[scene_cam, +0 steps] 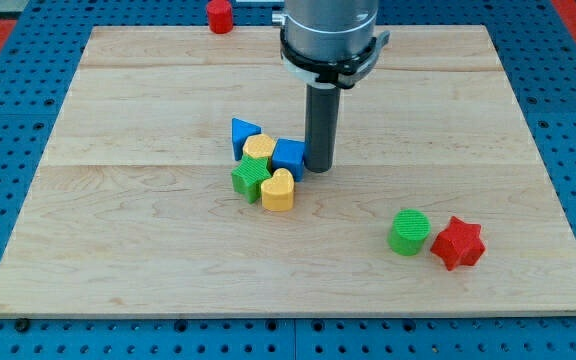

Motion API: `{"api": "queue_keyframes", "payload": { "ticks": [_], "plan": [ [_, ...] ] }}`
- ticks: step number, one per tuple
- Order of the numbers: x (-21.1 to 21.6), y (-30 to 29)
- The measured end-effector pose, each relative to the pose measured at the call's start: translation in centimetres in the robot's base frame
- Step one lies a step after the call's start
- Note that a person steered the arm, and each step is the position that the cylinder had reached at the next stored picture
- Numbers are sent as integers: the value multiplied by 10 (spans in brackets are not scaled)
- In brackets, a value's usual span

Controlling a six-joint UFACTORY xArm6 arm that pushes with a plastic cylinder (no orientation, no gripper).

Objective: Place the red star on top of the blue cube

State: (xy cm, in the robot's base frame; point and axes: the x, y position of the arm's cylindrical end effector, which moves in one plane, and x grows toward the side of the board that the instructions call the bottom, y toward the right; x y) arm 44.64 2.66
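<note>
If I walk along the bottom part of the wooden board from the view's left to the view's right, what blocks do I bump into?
Green star-like block → yellow heart-shaped block → green cylinder → red star.

No text, label, brand, number or sign can be read anywhere in the camera view. The wooden surface (118, 250) shows only plain grain, and the coloured blocks on it, among them the red star (457, 243) and the blue cube (289, 157), carry no markings. The blue pegboard (8, 335) under the surface and the grey collar (330, 40) above the dark rod bear no lettering that can be made out.
</note>
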Motion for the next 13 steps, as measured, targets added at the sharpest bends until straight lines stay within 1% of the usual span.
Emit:
{"api": "queue_keyframes", "payload": {
  "ticks": [1, 2, 4, 5, 6, 7, 8, 10, 11, 12, 13],
  "plan": [
    [0, 12],
    [0, 90],
    [60, 219],
    [124, 210],
    [144, 171],
    [113, 130],
    [86, 110],
    [61, 68],
    [44, 66],
    [80, 72],
    [101, 102]
  ]
}}
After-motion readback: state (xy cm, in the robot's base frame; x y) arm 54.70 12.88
